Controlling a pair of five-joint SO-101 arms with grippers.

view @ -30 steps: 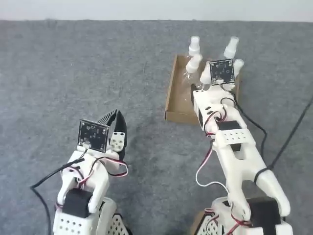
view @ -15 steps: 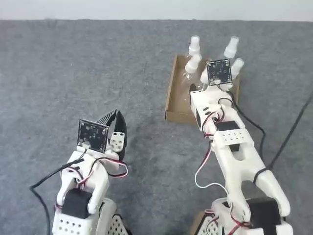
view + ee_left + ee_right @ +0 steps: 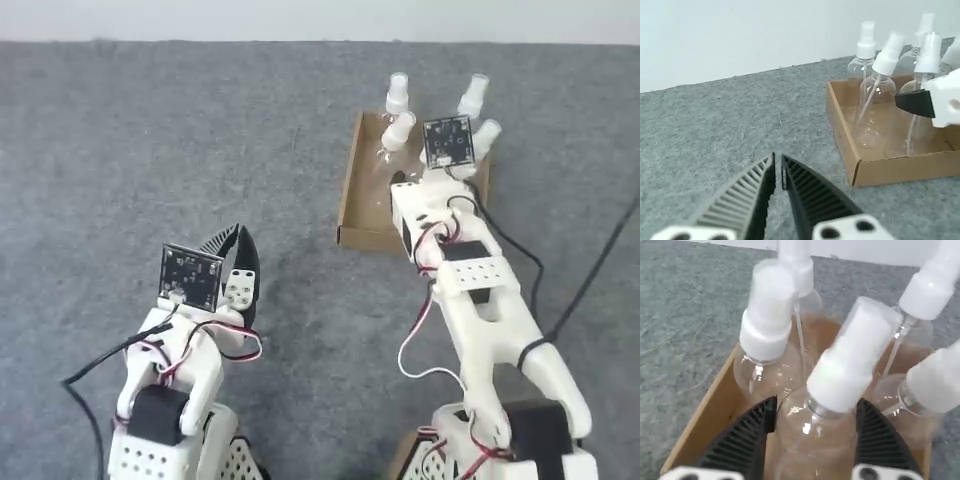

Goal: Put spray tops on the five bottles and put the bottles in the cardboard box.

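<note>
right gripper (image 3: 815,410), part open around a bottle (image 3: 812,445), has edged deeper into the box (image 3: 702,415); left gripper (image 3: 778,167) closed, empty

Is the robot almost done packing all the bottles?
Nearly! All five spray tops are on. Four bottles seem to stand in the cardboard box. The right hand is part open around the fifth bottle, low among them. The left hand sits shut, away from the box.

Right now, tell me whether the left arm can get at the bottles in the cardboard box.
Probably not. The left arm sits back from the cardboard box, jaws shut, and the right arm hangs over the box with its jaws around one bottle, crowding the way in.
</note>
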